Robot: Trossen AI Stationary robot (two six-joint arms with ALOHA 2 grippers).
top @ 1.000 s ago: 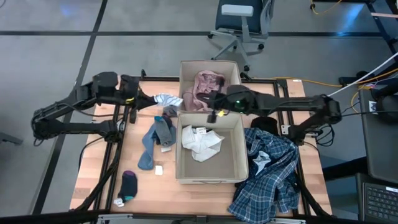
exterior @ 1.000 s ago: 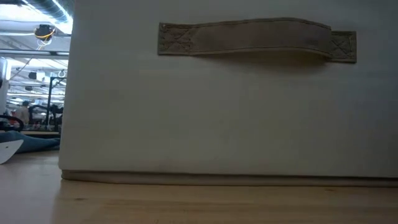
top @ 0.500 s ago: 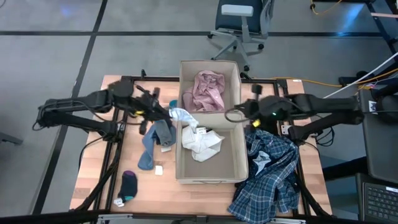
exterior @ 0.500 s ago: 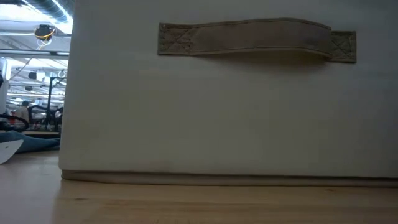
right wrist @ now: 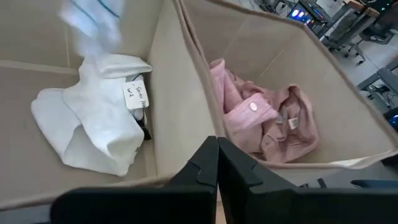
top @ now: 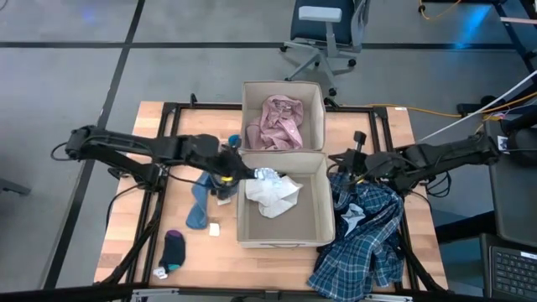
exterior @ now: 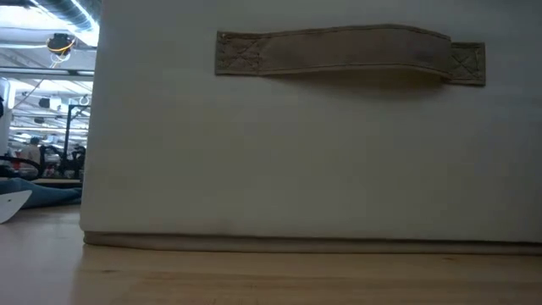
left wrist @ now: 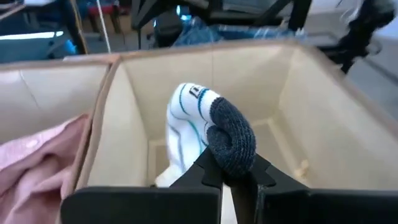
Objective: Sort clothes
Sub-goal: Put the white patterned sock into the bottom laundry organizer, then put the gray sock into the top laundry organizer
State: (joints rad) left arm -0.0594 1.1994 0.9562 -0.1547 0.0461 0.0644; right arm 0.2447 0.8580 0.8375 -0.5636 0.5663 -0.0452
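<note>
My left gripper (top: 247,172) reaches in from the table's left and stands over the left rim of the near beige bin (top: 245,220). It is shut on a white sock (top: 267,174) with teal stripes and a grey end (left wrist: 231,137). A white top (top: 273,193) lies in that bin. In the far bin (top: 247,99) lies a pink shirt (top: 279,122). My right gripper (top: 340,163) is shut on nothing, just right of the bins, above the blue-white plaid shirt (top: 361,239). Blue socks (top: 201,197) and a dark sock (top: 174,247) lie on the table at the left. My left gripper pinches the sock's grey end (left wrist: 227,163) between its two fingers, coming slanting down from the table's left. The white part (left wrist: 186,121) sticks out past the fingertips over the inside of the near bin. The sock is lifted clear of the table and the bin.
The low view is filled by the near bin's wall and its strap handle (exterior: 347,52). A small white tag (top: 215,228) lies by the blue socks. The plaid shirt hangs over the table's near right edge. An office chair (top: 323,33) stands beyond the table.
My left gripper has carried the sock from the table's far left area toward the right and near edges, to the near bin's left rim, sinking a little. My right gripper, shut, has drawn back from over the far bin toward the table's right edge.
</note>
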